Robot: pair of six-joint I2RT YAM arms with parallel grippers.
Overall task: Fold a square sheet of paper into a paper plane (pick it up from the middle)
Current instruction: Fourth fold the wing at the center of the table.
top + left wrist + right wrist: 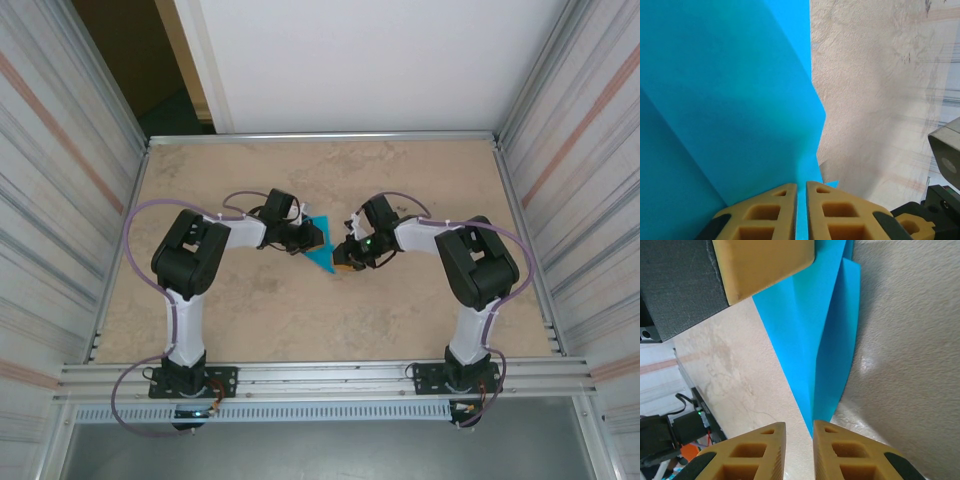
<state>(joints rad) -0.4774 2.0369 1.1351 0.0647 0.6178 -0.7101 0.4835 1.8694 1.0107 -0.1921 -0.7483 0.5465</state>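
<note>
The turquoise square sheet of paper, folded into a narrow dart-shaped paper plane (322,256), lies at mid-table between my two grippers. My left gripper (308,238) is shut on its wide end. In the left wrist view the blue paper (730,100) runs down into the thin slit of that gripper (801,184). In the right wrist view the plane (815,340) tapers to a sharp tip with a raised centre crease. The tip ends at the inner edge of one finger of my right gripper (799,425), which stands slightly open with bare table in the gap. The left gripper's pad (762,265) shows at the top.
The beige tabletop (300,320) is walled by metal rails on all sides, with corrugated panels left and right. Both arm bases sit at the near edge. Purple cables loop beside each arm.
</note>
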